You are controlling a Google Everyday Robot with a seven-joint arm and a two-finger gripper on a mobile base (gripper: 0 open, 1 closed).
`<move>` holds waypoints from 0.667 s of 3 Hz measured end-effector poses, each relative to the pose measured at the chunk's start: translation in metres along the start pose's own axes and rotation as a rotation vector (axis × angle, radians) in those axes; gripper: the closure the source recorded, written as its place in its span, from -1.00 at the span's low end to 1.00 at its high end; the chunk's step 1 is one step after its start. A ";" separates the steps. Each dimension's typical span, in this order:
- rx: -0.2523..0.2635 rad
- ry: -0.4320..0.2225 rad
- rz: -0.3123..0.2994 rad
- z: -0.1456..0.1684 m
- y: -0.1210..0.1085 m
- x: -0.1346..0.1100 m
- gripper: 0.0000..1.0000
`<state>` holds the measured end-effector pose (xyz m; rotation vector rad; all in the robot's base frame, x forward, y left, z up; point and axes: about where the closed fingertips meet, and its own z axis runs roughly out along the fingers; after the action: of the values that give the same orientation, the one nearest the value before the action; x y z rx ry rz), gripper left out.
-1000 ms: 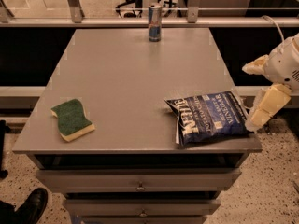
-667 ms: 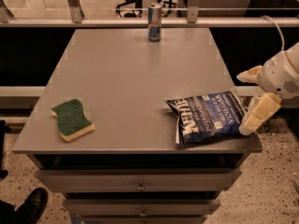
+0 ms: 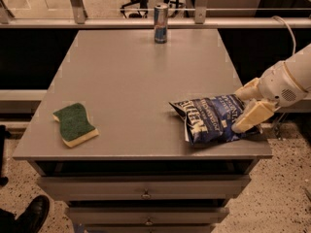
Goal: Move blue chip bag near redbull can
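Jaws are standing apart, seemingly straddling the right end of the blue chip bag (image 3: 211, 118), which is lying at lower right, where the gripper (image 3: 249, 103) is hovering. Light, crinkly and slippery, the bag is likely needing a firm pinch on that end. At top centre the redbull can (image 3: 161, 16) is standing well apart.

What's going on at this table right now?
The robot's claw is at the right front edge of the grey table, fingers spread either side of the right end of the crinkly dark blue chip bag, which lies flat. The slim silver-and-blue Red Bull can stands at the far edge, well apart from it. A green-and-yellow sponge lies front left.
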<state>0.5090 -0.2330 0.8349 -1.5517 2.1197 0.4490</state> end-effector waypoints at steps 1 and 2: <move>0.006 -0.018 -0.040 -0.002 -0.003 -0.025 0.26; 0.021 -0.039 -0.087 -0.010 -0.003 -0.067 0.73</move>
<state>0.5269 -0.1854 0.8805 -1.6035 2.0127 0.4212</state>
